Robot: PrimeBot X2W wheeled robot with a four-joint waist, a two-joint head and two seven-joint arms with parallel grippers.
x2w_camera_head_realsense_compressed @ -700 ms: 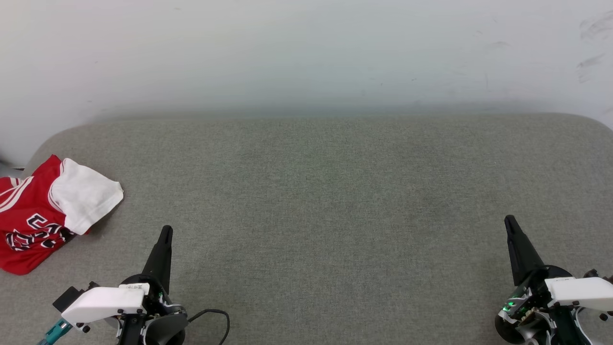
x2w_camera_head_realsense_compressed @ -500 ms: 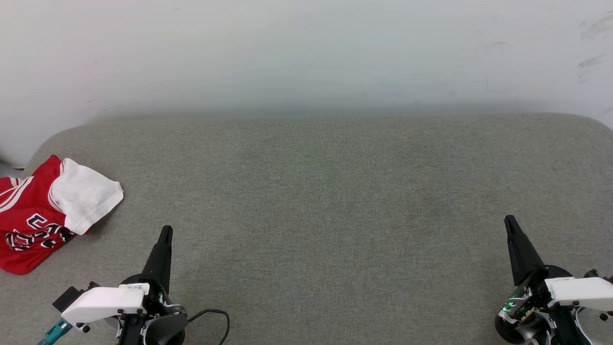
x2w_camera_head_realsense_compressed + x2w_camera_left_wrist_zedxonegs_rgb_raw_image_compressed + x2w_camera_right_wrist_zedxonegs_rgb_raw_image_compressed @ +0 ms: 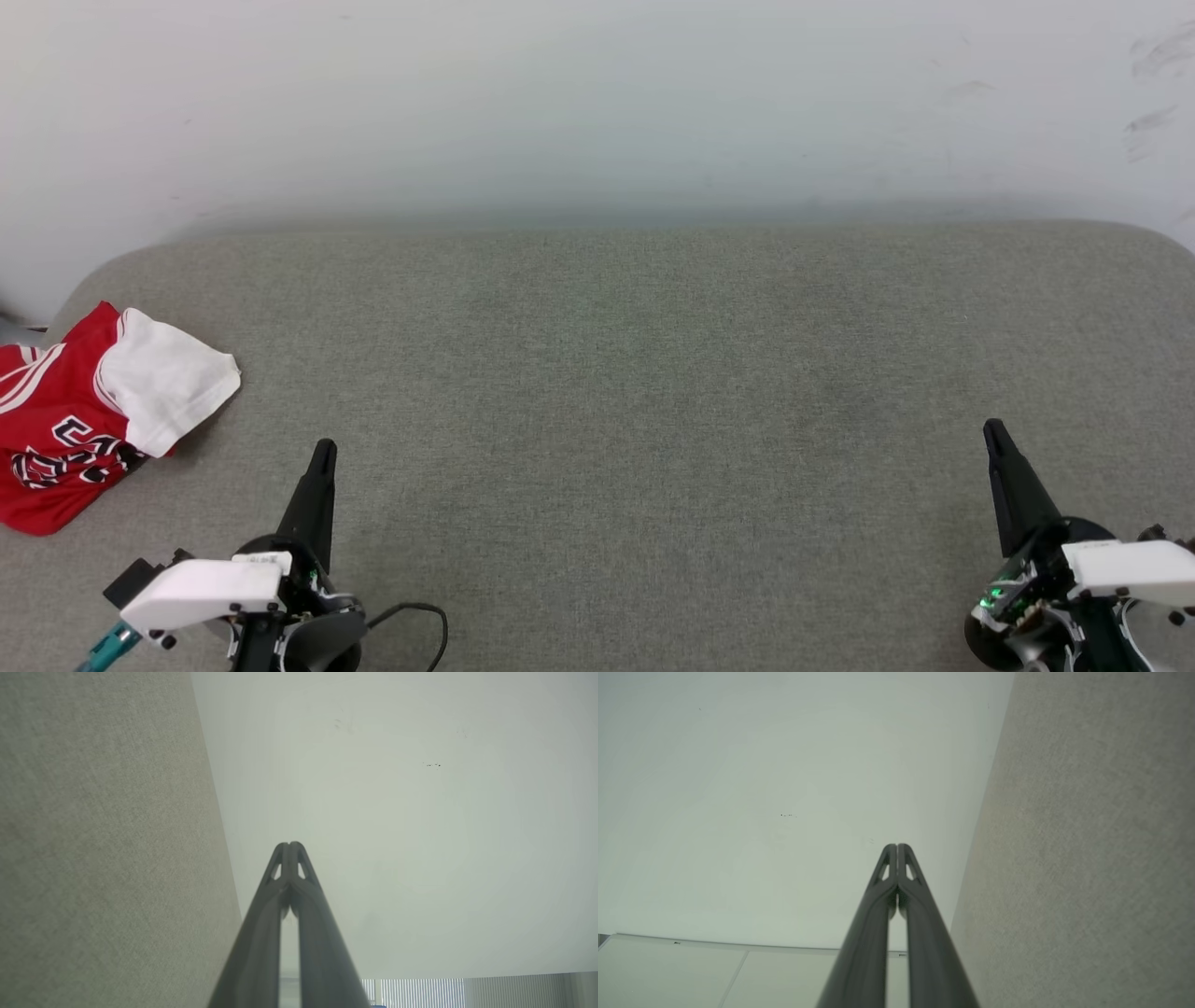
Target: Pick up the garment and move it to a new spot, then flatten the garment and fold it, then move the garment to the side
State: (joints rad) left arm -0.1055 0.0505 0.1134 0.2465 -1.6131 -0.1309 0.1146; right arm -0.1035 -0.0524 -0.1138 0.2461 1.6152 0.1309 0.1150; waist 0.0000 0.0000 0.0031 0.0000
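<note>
One garment (image 3: 70, 420): red jersey T-shirt, white sleeve uppermost, black lettering partly showing; lies bunched at the left edge of the grey fabric surface (image 3: 597, 392), partly cut off by the frame. Two grippers, both empty; left gripper (image 3: 323, 448) at near left, fingers pressed together, just right of the shirt and apart from it; right gripper (image 3: 991, 427) at near right, likewise closed, well apart from it. Step judged: pick-up, not yet begun; shirt unflattened. Next move calls for the left gripper to part its fingers, reach left onto a raised fold, pinch, and lift towards the open middle.
</note>
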